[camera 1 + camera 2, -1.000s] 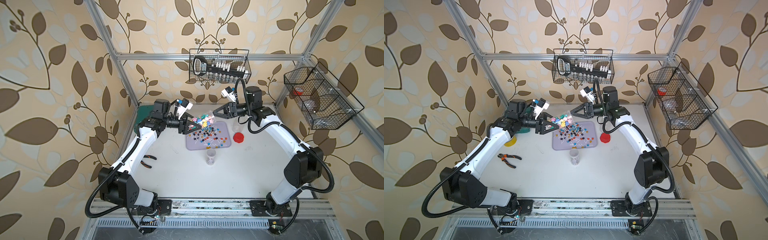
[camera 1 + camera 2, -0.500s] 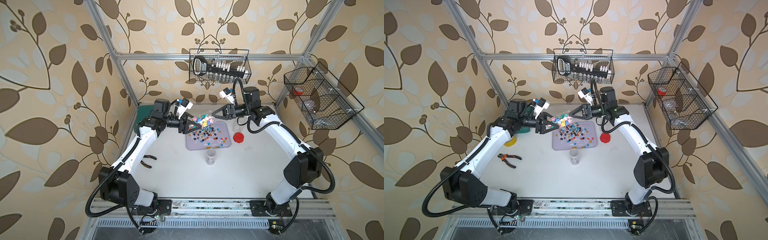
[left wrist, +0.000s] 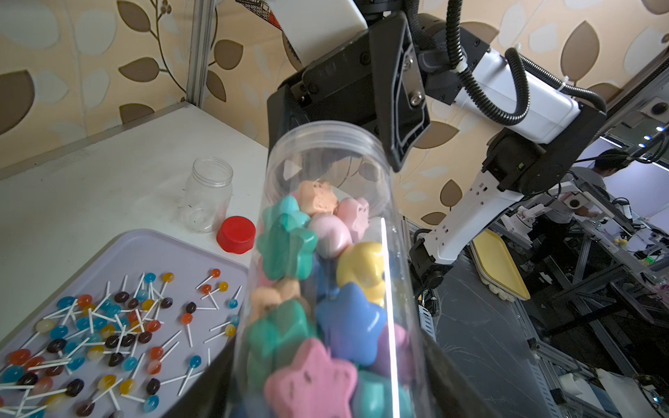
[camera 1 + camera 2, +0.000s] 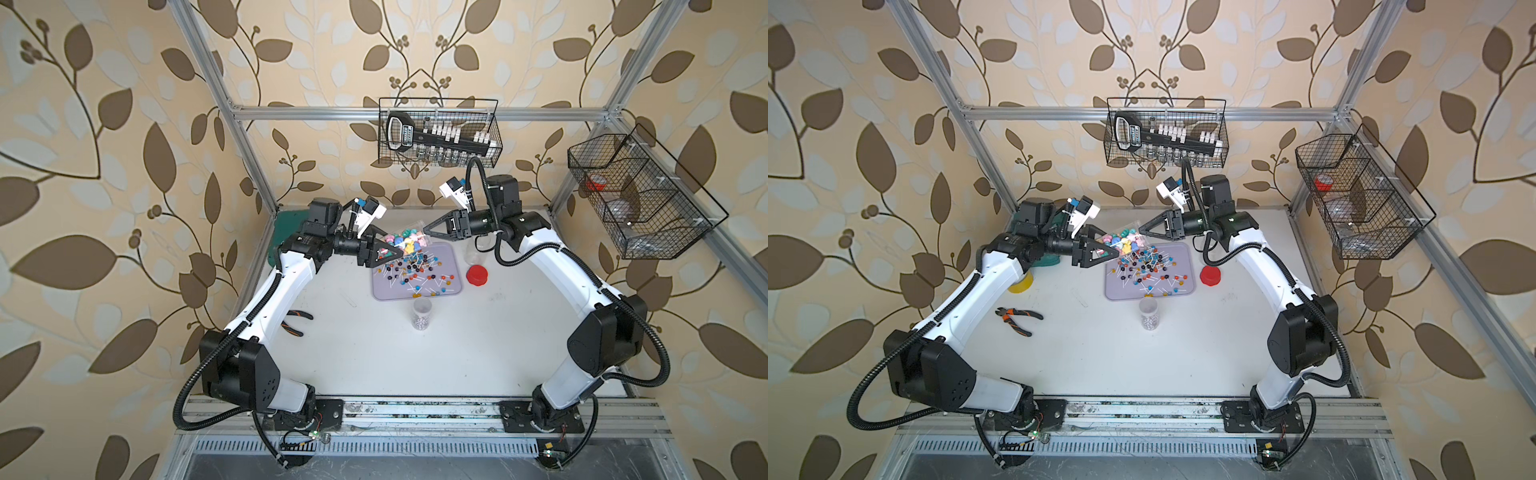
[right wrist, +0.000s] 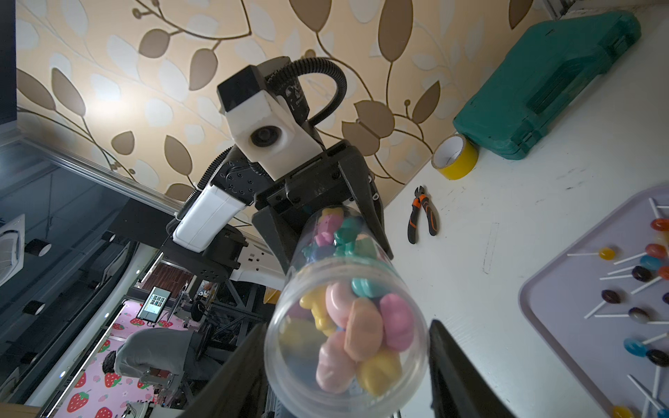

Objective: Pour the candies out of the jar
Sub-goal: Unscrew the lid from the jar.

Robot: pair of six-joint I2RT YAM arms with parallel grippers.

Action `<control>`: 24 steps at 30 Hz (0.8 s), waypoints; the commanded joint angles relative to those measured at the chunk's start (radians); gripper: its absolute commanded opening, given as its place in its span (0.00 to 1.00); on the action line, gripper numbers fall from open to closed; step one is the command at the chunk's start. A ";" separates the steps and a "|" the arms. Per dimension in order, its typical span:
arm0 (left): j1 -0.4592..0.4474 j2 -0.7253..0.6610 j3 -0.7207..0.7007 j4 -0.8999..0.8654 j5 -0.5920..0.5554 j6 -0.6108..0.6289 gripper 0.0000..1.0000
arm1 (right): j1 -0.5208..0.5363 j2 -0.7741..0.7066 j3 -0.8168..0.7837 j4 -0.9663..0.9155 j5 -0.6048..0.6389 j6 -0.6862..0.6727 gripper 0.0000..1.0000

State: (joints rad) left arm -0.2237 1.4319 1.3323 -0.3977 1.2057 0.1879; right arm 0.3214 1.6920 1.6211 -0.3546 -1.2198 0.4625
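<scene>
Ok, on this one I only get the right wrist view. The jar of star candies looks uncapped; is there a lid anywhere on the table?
Observer: Yes, a red lid lies beside the lavender tray.
Operator: Any other jars?
Observer: An empty clear jar stands upright just beyond that lid.
Operator: Only that one?
Observer: No, a small clear jar holding tiny sweets stands in front of the tray.

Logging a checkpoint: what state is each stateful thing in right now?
jar: uncapped, tipped sideways, star candies inside
left gripper: shut on the jar
right gripper: jaws astride the jar's mouth, grip unclear
red lid: off, lying on the table
small jar: upright, open, empty
front jar: upright, partly filled
tray: strewn with lollipops
</scene>
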 commanded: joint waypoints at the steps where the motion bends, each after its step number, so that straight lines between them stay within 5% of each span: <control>1: -0.009 -0.008 0.059 0.049 0.046 0.004 0.57 | 0.011 -0.003 0.030 -0.017 0.003 -0.038 0.54; 8: -0.008 -0.005 0.047 0.109 0.043 -0.044 0.57 | 0.018 -0.015 0.023 -0.007 0.017 -0.069 0.49; 20: -0.009 0.001 0.048 0.119 0.033 -0.056 0.57 | 0.026 -0.014 0.028 -0.005 0.016 -0.072 0.57; 24: -0.009 0.001 0.048 0.125 0.032 -0.062 0.57 | 0.028 -0.018 0.026 -0.004 0.023 -0.086 0.49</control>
State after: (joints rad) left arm -0.2234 1.4395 1.3323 -0.3702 1.2053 0.1543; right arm 0.3214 1.6917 1.6253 -0.3481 -1.1992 0.4225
